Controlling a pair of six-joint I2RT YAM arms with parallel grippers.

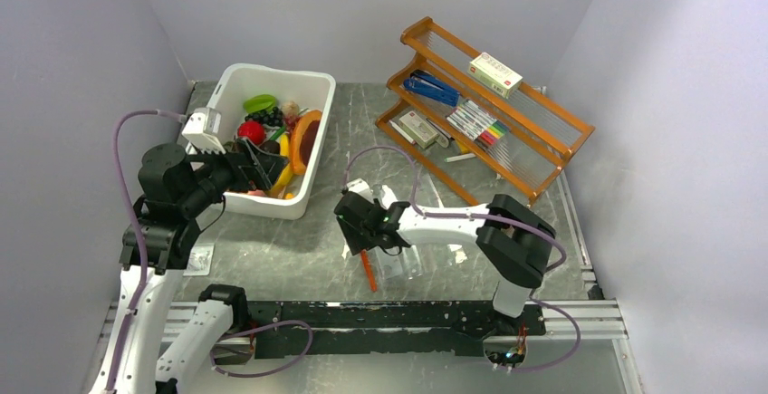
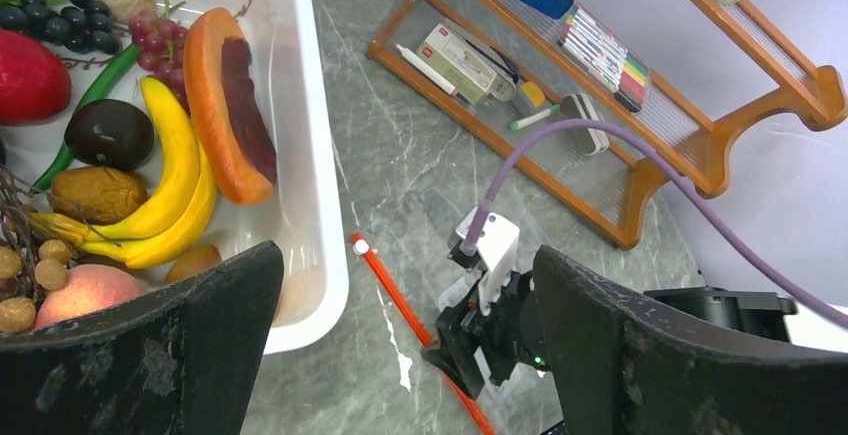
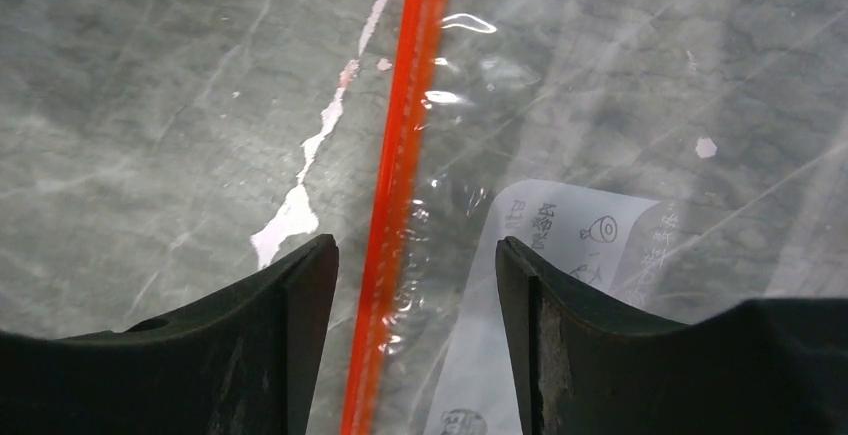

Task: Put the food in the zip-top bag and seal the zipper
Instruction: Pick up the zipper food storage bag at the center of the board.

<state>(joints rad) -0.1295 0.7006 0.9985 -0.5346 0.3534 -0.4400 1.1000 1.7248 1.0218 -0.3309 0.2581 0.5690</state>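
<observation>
**Views.** The overhead view shows the left fingers (image 1: 256,162) over the white bin (image 1: 272,206) at 10 o'clock on the surface (image 1: 299,258). The right fingers (image 1: 358,235) are low near centre. A wooden rack (image 2: 705,170) holding markers (image 1: 480,122) stands at 2 o'clock.

The left wrist and overhead views show the bin's contents. These are a banana bunch (image 2: 170,185), an orange-rimmed slab (image 2: 225,105), dark grapes (image 2: 50,15), a red fruit (image 2: 25,75) and a peach (image 2: 85,290). The left fingers are spread wide and hold nothing.

Only the right wrist view shows the zipper (image 3: 400,175) running between the parted right fingers. Neither finger visibly presses it.

**Surface and room.** The surface is grey and marble-veined with white scuffs. The walls (image 1: 362,4) are plain and pale.

**Task items.** The zip-top bag (image 1: 406,263) lies flat toward 6 o'clock, clear and glossy. Its white label (image 3: 560,235) bears printed characters. The zipper is a thin orange-red strip with a white slider tab (image 2: 360,247) at the end nearest the bin. Whether the mouth is sealed cannot be told. The food sits in the bin.
</observation>
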